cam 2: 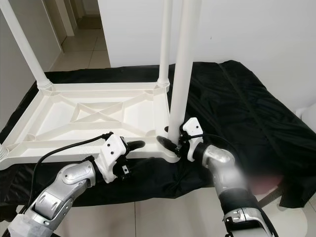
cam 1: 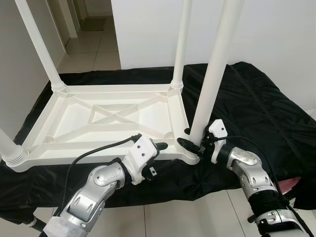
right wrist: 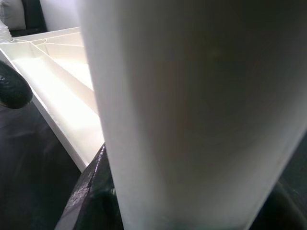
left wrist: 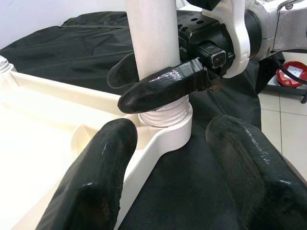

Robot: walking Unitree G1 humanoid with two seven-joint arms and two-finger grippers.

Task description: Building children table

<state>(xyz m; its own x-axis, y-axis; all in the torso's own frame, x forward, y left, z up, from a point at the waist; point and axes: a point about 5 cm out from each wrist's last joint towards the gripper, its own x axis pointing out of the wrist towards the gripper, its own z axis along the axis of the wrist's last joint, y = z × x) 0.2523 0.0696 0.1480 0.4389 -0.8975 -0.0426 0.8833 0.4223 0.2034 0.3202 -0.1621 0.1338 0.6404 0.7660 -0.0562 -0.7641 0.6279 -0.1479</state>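
The white children's table [cam 1: 106,118] lies upside down on a black cloth [cam 1: 256,106], the right pincer [cam 1: 193,143] pinching the near-right leg [cam 1: 210,84] just above its threaded socket, while the left pincer [cam 1: 160,147] hovers spread beside that corner.

A home: tiled floor [cam 1: 94,54], white walls [cam 1: 148,29], hallway beyond.

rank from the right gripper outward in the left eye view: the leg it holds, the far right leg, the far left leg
1. Leg it holds, near right corner, between the right gripper fingers.
2. Far right leg, back right corner of the tabletop.
3. Far left leg, back left corner.
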